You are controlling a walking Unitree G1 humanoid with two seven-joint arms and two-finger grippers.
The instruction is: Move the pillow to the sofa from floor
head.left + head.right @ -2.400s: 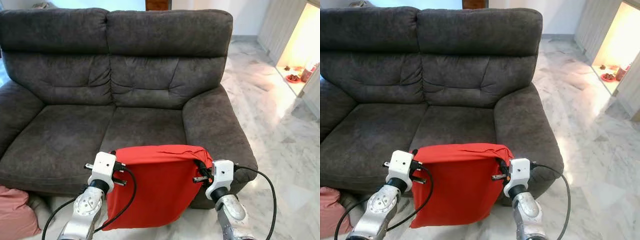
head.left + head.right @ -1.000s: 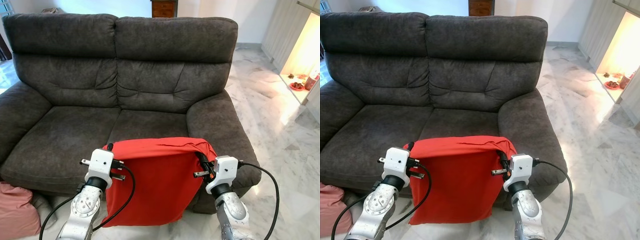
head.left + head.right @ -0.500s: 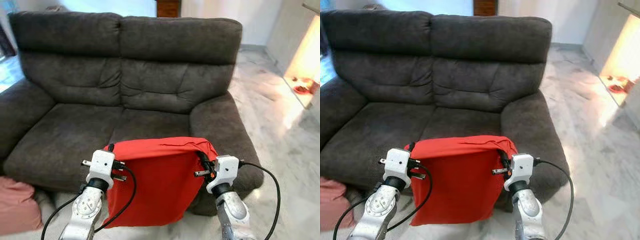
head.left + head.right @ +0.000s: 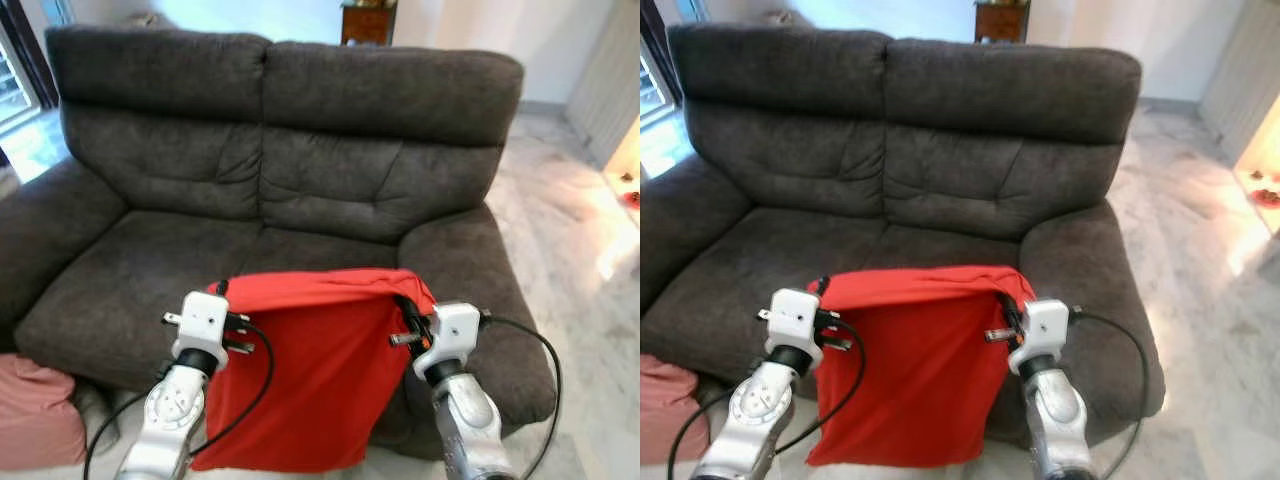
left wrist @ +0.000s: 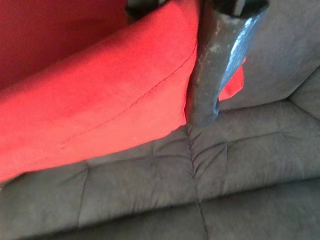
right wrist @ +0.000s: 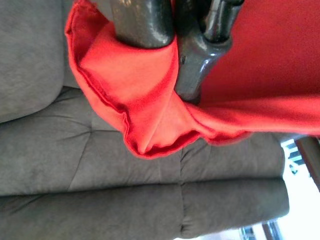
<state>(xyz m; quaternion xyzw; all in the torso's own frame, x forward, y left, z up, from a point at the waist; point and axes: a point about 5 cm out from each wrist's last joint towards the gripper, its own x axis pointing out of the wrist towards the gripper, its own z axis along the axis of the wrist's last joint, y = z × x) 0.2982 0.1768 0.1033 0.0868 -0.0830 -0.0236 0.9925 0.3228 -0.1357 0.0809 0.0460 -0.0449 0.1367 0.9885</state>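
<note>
The red pillow hangs limp between both grippers, held up by its top corners in front of the dark grey sofa, its top edge level with the front of the seat cushions and its lower edge near the floor. The left gripper has its jaws closed on the pillow's left corner; in the left wrist view one black finger presses against the red cloth. The right gripper has its jaws clamped on the bunched right corner. A pink cushion lies on the floor beside the sofa's left end.
</note>
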